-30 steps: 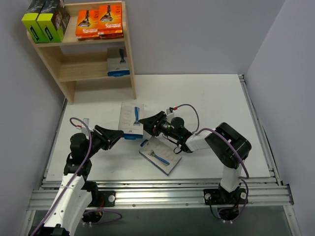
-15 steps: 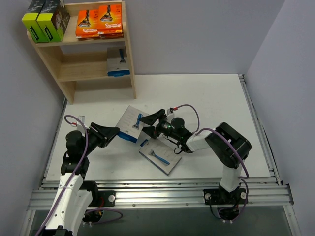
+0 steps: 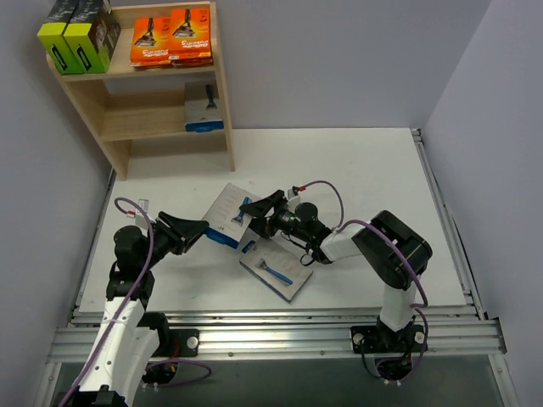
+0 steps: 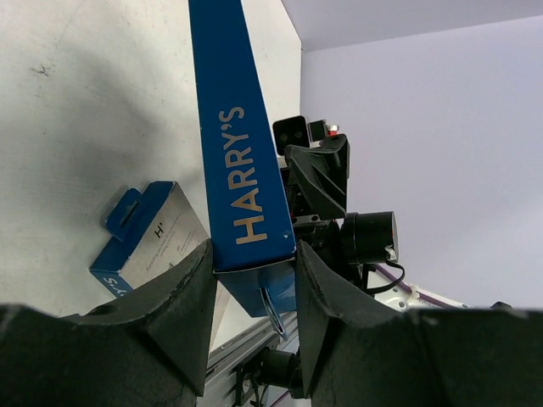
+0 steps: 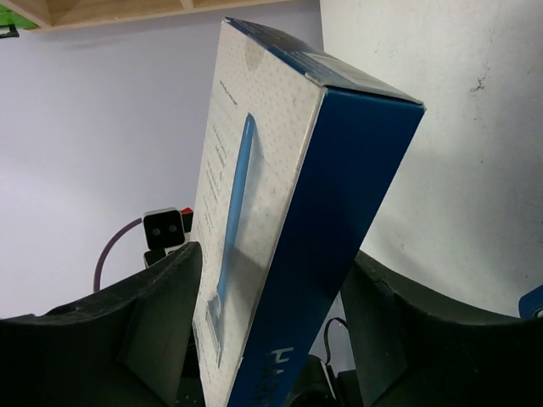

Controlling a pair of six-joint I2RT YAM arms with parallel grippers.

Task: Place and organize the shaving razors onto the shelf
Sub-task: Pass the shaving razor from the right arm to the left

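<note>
left hand point(image 4: 253, 254) is clamped on the blue edge of a grey razor pack point(image 3: 227, 212). right hand point(image 3: 253, 217) straddles the same pack; whether it presses cannot be told. the pack is tilted, apparently lifted off the tabletop point(image 3: 356, 170), in front of the shelf point(image 3: 222, 85) and well apart from it. judged step: handover between hands. next move calls for one hand to let go, then carriage to the shelf's lower tier beside the matching pack point(image 3: 204, 108).
</note>
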